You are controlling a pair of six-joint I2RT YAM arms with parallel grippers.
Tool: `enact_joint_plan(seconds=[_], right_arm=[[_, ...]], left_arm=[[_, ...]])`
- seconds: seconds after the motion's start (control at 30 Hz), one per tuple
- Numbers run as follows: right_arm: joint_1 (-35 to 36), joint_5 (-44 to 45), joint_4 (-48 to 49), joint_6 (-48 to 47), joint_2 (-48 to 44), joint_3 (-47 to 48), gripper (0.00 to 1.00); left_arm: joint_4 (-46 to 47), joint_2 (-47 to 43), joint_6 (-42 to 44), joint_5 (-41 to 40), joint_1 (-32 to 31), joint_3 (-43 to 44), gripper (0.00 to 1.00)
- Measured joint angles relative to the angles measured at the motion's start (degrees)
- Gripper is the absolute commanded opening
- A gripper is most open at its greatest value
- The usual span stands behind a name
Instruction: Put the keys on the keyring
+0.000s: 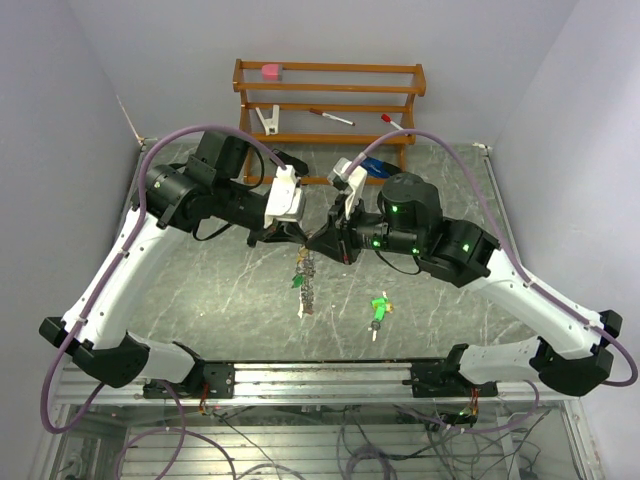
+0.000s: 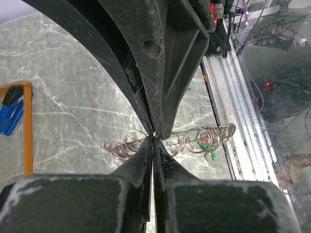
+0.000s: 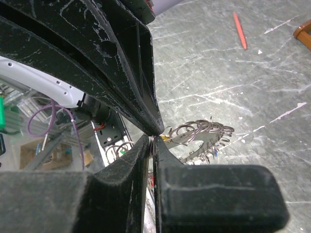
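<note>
The keyring, a silvery ring strung with several small rings, keys and a green tag, hangs above the table between my two grippers. My left gripper is shut on the ring's wire; in the left wrist view the small rings and a green tag fan out behind the tips. My right gripper is shut on the same keyring, tip to tip with the left; in the right wrist view the rings spread to the right. A loose green-headed key lies on the table.
A wooden rack stands at the back with a pink block, a white clamp and red-capped pens. A blue object lies by the rack's leg. A red pen lies on the marble table.
</note>
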Motion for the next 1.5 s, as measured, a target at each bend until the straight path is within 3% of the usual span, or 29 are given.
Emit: enact_joint_plan(seconds=[0.1,0.53,0.8,0.97,1.3,1.5], right_arm=[[0.00,-0.39,-0.39,-0.04,0.37,0.13,0.00],[0.02,-0.94,-2.97,-0.26,0.96,1.55,0.00],[0.00,-1.60,-2.89,-1.38,0.61,1.40,0.00],[0.00,0.22,-1.46,-2.82,-2.86,-0.09,0.00],[0.00,2.32,12.92,-6.58,-9.46,-8.55,0.00],[0.00,2.86,28.98,-10.16,-12.04,-19.82,0.00]], left_arm=[[-0.48,-0.02,0.22,-0.46,-0.11,0.00,0.07],[-1.31,-0.02,1.07,-1.11,-1.09,0.00,0.08],[-0.28,-0.17,-0.96,-2.71,-1.25,0.20,0.36],[1.38,-0.09,-3.10,-5.18,-1.25,3.87,0.41],[7.82,0.28,-8.92,-6.47,-1.25,8.79,0.42],[10.21,2.01,-11.06,-8.74,-1.25,9.29,0.42]])
